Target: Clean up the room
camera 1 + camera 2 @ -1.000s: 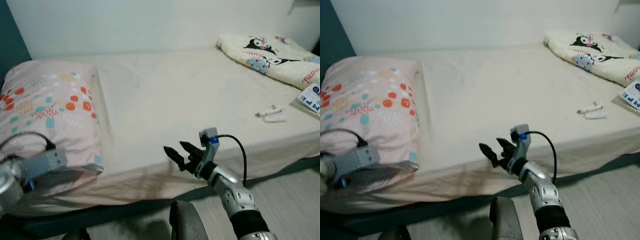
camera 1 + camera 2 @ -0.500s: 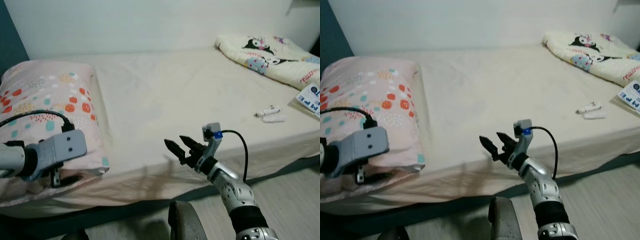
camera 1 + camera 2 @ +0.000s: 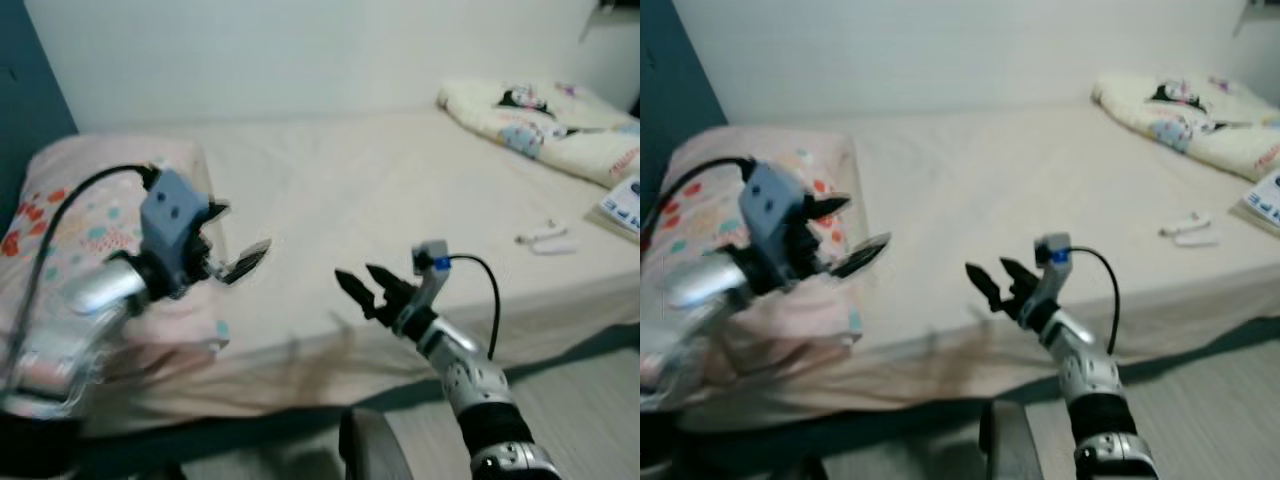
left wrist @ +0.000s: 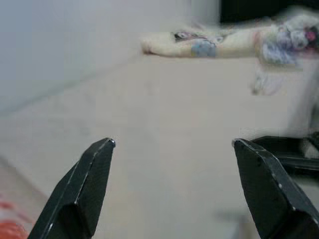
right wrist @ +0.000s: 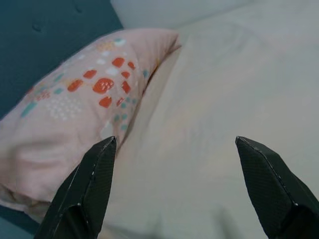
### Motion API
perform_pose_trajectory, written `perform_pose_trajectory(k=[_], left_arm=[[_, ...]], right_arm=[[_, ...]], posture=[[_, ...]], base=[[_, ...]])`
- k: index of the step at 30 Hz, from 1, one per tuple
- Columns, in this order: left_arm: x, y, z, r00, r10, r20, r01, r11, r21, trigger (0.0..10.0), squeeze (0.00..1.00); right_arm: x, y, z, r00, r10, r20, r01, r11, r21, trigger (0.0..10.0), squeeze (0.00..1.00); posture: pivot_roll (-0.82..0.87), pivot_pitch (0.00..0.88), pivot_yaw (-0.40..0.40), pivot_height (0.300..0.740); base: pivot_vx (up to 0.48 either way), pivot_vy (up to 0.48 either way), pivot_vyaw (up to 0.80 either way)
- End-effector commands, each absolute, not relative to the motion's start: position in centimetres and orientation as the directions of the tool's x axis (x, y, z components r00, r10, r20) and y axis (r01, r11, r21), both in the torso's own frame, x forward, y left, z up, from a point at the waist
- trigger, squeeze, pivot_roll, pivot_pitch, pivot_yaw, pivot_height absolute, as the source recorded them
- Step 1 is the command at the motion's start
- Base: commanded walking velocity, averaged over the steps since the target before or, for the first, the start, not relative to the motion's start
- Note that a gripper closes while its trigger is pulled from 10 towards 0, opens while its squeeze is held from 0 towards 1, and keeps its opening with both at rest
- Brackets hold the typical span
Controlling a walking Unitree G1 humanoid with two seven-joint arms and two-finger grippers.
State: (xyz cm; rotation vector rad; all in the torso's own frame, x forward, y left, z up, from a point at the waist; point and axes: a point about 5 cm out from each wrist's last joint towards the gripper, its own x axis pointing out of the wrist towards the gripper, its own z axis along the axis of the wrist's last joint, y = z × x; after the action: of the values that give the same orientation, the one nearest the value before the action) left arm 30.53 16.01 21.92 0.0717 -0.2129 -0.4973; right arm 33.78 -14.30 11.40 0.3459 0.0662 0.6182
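Right wrist view gives us the pillow [image 5: 75, 114] close beside our spread right gripper [image 5: 174, 144]; head views add our left gripper [image 3: 235, 240], fingers apart, above that pillow.

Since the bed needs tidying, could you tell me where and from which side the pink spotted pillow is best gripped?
Probably at its near corner, which overhangs the front edge of the bed. The pillow is plump and wide, too thick to span, but its edge thins to a seam. The left gripper, open above that side, seems best placed to come down from the front and pinch the seam.
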Motion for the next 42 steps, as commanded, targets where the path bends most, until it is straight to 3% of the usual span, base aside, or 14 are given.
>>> perform_pose_trajectory(k=[1,4,6,10,18,28,42], left_arm=[[31.4,16.7,19.8,0.931,-0.316,0.182,0.334,0.940,-0.072,10.0,0.00],[31.7,16.5,18.6,0.957,-0.238,0.163,0.265,0.949,-0.171,10.0,0.00],[31.9,16.2,16.7,0.977,-0.175,0.120,0.205,0.924,-0.321,10.0,0.00],[32.0,16.1,16.0,0.982,-0.162,0.095,0.185,0.922,-0.341,10.0,0.00],[32.7,16.0,13.1,0.996,-0.089,-0.033,0.076,0.958,-0.275,10.0,0.00],[32.5,15.6,9.4,0.973,-0.093,-0.212,0.052,0.980,-0.193,10.0,0.00],[32.0,16.0,7.4,0.969,-0.102,-0.226,0.063,0.983,-0.173,10.0,0.00]], right_arm=[[33.9,-14.4,11.3,0.824,0.564,0.041,-0.542,0.767,0.343,10.0,0.00],[33.9,-14.4,11.3,0.826,0.563,0.040,-0.541,0.769,0.340,10.0,0.00],[34.0,-14.4,11.3,0.827,0.561,0.041,-0.540,0.771,0.337,10.0,0.00],[34.1,-14.4,11.3,0.829,0.558,0.043,-0.538,0.773,0.336,10.0,0.00],[34.4,-14.3,11.4,0.837,0.544,0.053,-0.528,0.780,0.336,10.0,0.00],[34.2,-14.1,10.6,0.841,0.540,0.043,-0.518,0.779,0.352,10.0,0.00],[33.4,-14.9,7.7,0.853,0.518,-0.068,-0.464,0.811,0.356,10.0,0.00]], posture=[[-0.11,0.000,-0.074,0.539],[-0.11,0.000,-0.072,0.544],[-0.11,0.000,-0.071,0.554],[-0.11,0.000,-0.071,0.559],[-0.11,0.000,-0.051,0.584],[-0.10,0.000,-0.046,0.629],[-0.10,0.000,-0.044,0.689]], base=[[0.000,0.000,0.00],[0.000,0.000,0.00],[0.000,0.000,0.00],[0.000,0.000,0.00],[0.000,0.000,0.00],[-0.194,0.000,0.00],[-0.134,0.000,0.00]])
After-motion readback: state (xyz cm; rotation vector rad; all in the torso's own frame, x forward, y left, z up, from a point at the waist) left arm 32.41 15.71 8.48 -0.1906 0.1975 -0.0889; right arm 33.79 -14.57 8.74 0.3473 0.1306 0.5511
